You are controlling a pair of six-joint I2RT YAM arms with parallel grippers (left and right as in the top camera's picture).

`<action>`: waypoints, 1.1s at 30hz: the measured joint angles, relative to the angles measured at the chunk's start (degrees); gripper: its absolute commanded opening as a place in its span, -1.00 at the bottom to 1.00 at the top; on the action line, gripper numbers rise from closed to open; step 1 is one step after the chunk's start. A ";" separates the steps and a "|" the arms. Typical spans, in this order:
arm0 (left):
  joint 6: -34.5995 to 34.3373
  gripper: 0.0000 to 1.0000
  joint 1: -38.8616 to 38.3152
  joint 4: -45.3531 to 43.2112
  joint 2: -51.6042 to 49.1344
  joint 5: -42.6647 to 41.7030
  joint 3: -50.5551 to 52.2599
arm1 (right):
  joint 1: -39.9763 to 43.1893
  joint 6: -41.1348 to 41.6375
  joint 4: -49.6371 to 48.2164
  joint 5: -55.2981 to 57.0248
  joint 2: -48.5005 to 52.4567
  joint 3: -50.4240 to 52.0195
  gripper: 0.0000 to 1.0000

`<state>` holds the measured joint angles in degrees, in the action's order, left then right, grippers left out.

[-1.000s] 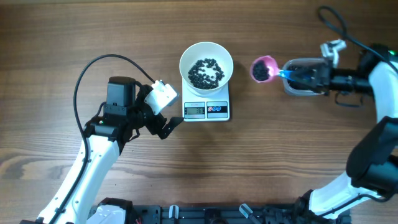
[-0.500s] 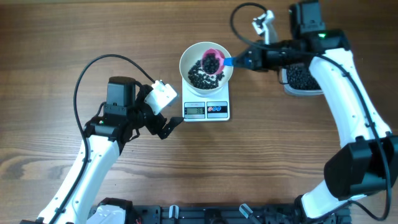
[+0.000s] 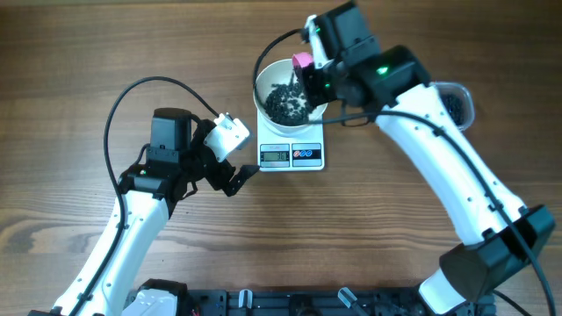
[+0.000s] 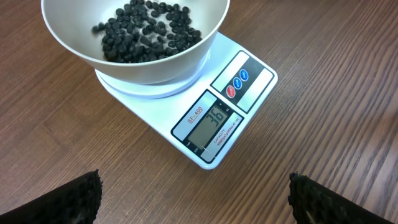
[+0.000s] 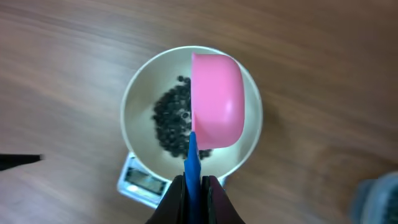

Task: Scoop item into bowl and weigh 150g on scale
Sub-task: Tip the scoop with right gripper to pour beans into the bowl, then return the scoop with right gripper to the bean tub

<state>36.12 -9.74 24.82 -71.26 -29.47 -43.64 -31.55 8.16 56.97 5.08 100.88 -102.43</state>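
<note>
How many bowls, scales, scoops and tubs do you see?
White bowl: 1
Scale: 1
Pink scoop: 1
Clear tub: 1
Total: 4

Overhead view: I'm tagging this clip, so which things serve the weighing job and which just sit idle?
In the job: bowl, beads, scale, pink scoop, right claw shut on its handle, clear tub.
Idle: left claw, open, holding nothing.
</note>
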 measured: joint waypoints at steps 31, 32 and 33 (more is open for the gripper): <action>0.00 1.00 0.00 0.00 0.00 0.02 0.00 | 17.77 -2.86 7.06 0.61 -15.76 -1.07 -0.92; 0.00 1.00 0.00 0.00 0.00 0.00 0.00 | 20.61 -2.93 8.33 0.26 -16.76 -1.25 -0.91; 0.00 1.00 0.00 0.00 0.00 0.02 0.00 | 23.82 -3.08 9.40 0.04 -17.35 -1.29 -0.91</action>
<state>36.12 -9.74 24.82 -71.26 -29.45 -43.64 -7.73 5.08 66.37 5.13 83.53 -103.72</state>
